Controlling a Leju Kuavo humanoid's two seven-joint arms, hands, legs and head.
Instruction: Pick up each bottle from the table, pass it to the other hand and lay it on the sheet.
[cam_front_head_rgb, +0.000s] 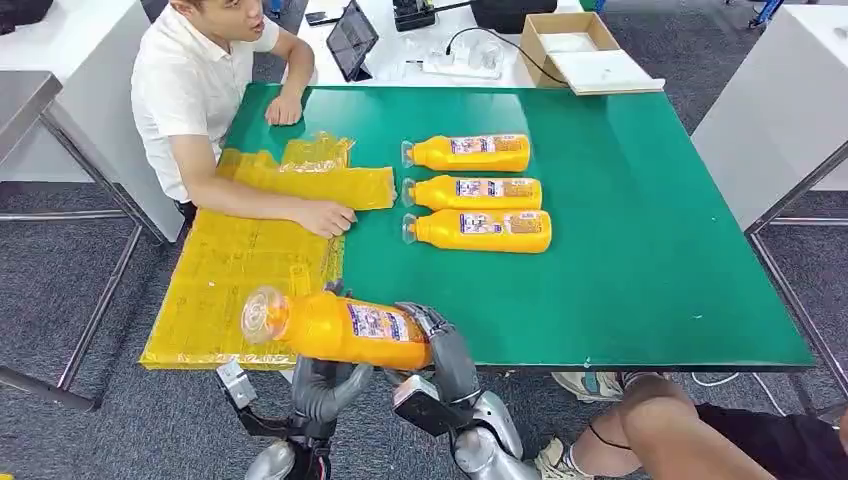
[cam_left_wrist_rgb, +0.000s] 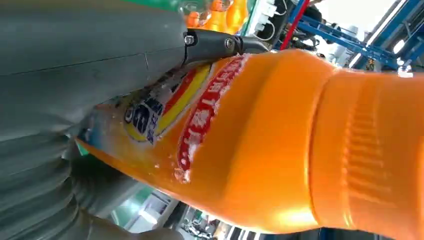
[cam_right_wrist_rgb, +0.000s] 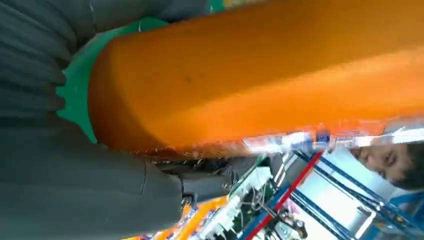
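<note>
A person in a white shirt (cam_front_head_rgb: 185, 75) sits at the far left corner of the green table (cam_front_head_rgb: 640, 260), one forearm stretched along its left side and the other hand resting near the far edge. Behind the table, a dark tablet (cam_front_head_rgb: 352, 40) stands tilted on a white desk, a white power strip (cam_front_head_rgb: 462, 64) just beside it, and an open cardboard box (cam_front_head_rgb: 570, 45) to the right. Bottom right, someone's bare knee (cam_front_head_rgb: 665, 420) and a sneaker (cam_front_head_rgb: 590, 385) on grey carpet.

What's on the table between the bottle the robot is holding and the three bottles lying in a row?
Yellow plastic sheets: in the head view, they and some bare green table separate the held bottle from the three bottles.
</note>
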